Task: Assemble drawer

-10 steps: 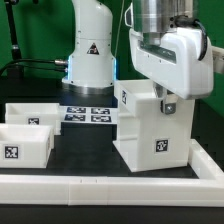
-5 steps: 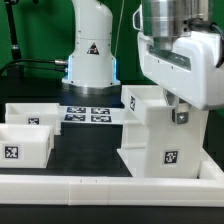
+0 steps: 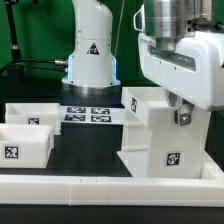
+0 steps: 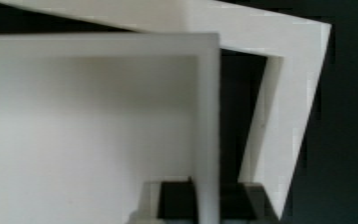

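The large white boxy housing [image 3: 160, 130] of the drawer stands on the black table at the exterior view's right, tags on its side and front. My gripper [image 3: 180, 112] reaches down over its top edge and is shut on one of its walls. In the wrist view the housing's wall [image 4: 87, 120] runs between the two dark fingers [image 4: 171, 203] of my gripper [image 4: 208, 205]. Two smaller open-top trays, one [image 3: 25, 145] in front and one [image 3: 32, 115] behind it, sit at the exterior view's left.
The marker board [image 3: 88, 113] lies flat beside the back tray, in front of the arm's base [image 3: 90, 55]. A long low white rail [image 3: 100, 186] runs along the table's front edge.
The housing has slid with my gripper toward the exterior view's right and the front rail. Most of the shift came in the first half second. The trays have not moved.
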Tool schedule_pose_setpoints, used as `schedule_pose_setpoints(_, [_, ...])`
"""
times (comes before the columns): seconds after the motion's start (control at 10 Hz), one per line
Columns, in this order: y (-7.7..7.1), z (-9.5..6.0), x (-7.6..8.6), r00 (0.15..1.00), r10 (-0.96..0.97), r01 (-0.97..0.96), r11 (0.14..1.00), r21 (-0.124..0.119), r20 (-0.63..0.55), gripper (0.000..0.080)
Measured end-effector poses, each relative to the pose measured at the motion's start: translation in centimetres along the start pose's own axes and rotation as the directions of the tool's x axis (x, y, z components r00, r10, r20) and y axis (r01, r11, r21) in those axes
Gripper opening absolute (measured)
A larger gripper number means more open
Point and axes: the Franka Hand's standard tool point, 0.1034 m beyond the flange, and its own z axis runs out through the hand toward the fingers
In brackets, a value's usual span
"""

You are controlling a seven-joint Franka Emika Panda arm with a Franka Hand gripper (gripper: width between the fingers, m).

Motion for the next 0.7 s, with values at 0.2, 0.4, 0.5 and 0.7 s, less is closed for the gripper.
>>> schedule_pose_setpoints(0.2, [-0.1,-0.1,-0.3,0.992,0.127,-0.127,0.992,0.006,-0.01,0.0038])
schedule_pose_setpoints(0.4, [-0.5,-0.1,-0.2,0.992,0.13,-0.129,0.992,0.012,-0.01,0.0038])
schedule_pose_setpoints(0.5, [-0.7,-0.1,-0.2,0.992,0.122,-0.122,0.992,0.011,-0.01,0.0038])
schedule_pose_setpoints(0.7, [-1.1,-0.2,-0.2,0.994,0.109,-0.109,0.994,0.016,-0.01,0.0038])
